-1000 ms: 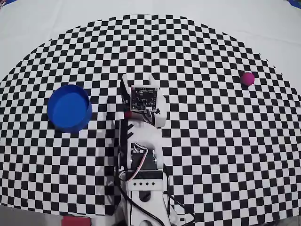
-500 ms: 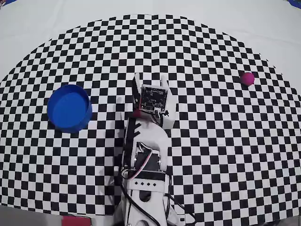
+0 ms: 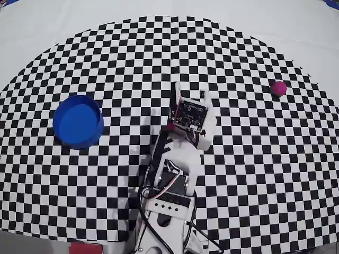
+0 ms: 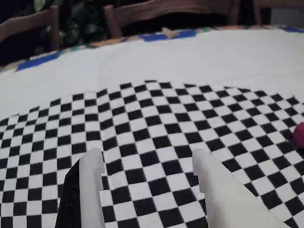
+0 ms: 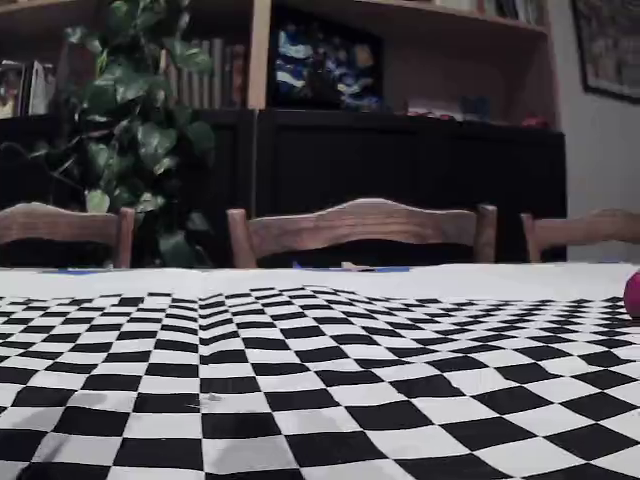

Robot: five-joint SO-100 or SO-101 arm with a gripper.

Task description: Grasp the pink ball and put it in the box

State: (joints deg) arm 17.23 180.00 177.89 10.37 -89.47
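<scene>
The pink ball (image 3: 278,88) lies on the checkered mat at the far right in the overhead view. It also shows at the right edge of the wrist view (image 4: 299,135) and of the fixed view (image 5: 633,293). The box (image 3: 78,120), a round blue container, stands at the left of the mat and is empty. My gripper (image 3: 190,91) hovers over the middle of the mat, between the two and apart from both. In the wrist view my gripper (image 4: 147,154) is open, with only checker squares between its white fingers (image 4: 92,183).
The checkered mat (image 3: 238,174) lies on a white tablecloth (image 3: 42,26). Wooden chairs (image 5: 365,228), a plant (image 5: 140,130) and dark shelves stand beyond the table's far edge. The arm's base and cables (image 3: 164,211) take up the near middle. A red item (image 3: 85,247) sits at the bottom edge.
</scene>
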